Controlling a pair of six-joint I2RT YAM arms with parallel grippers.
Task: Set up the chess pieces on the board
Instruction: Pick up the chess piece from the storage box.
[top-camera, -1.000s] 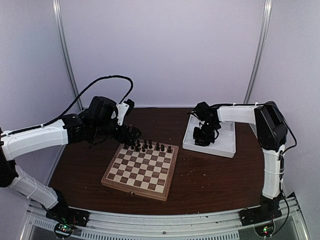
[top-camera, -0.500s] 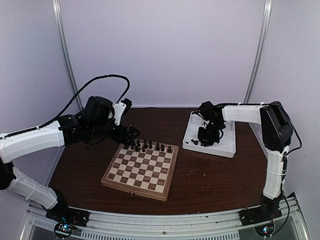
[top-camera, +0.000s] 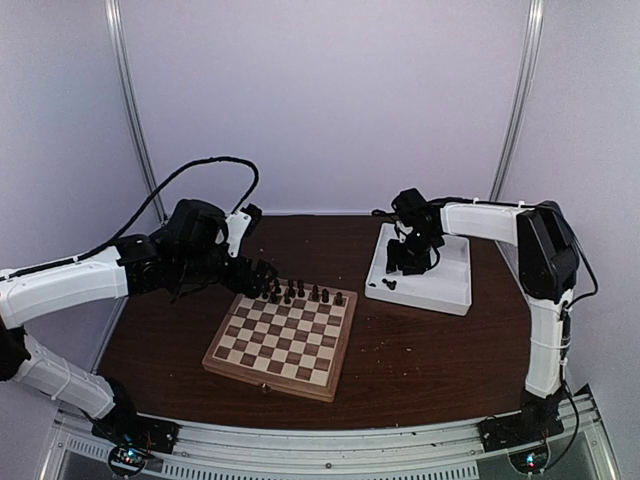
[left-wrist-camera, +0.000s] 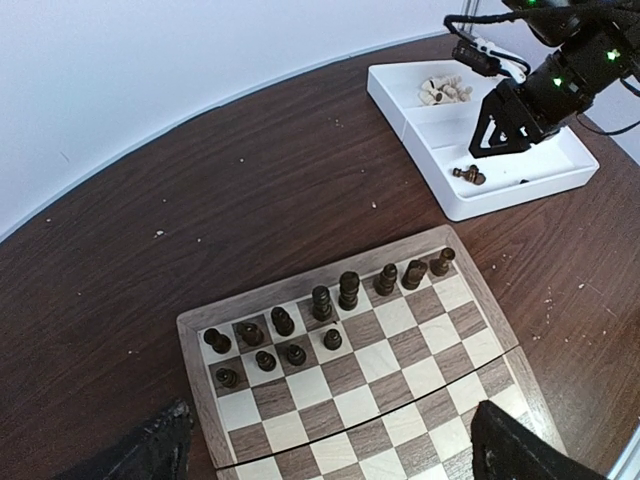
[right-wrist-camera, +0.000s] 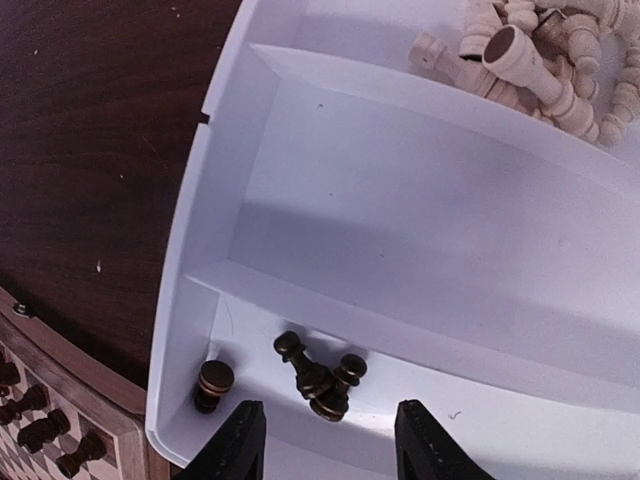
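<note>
- The dark chess pieces (left-wrist-camera: 348, 290) stood on the far side of the board (left-wrist-camera: 400, 375). I counted eight filling the far row and four more in the next row, bunched toward the board's left end.
- The remaining squares were bare, and the board lay near the middle of the dark wooden table (left-wrist-camera: 200, 200).
- Three more dark pieces (right-wrist-camera: 320, 378) sat in the near compartment of the white tray (right-wrist-camera: 400, 230), to the right of the board and beyond it. Two lay tangled together and one sat alone in the corner.
- A heap of cream pieces (right-wrist-camera: 540, 60) lay in the tray's far compartment.
- My right gripper (right-wrist-camera: 330, 440) hung above the tray's near compartment. Its fingers were apart with nothing between them, and the two tangled pieces lay just ahead of the gap.
- My left gripper (left-wrist-camera: 335, 430) hovered at the board's far left corner, fingers spread wide and holding nothing.
</note>
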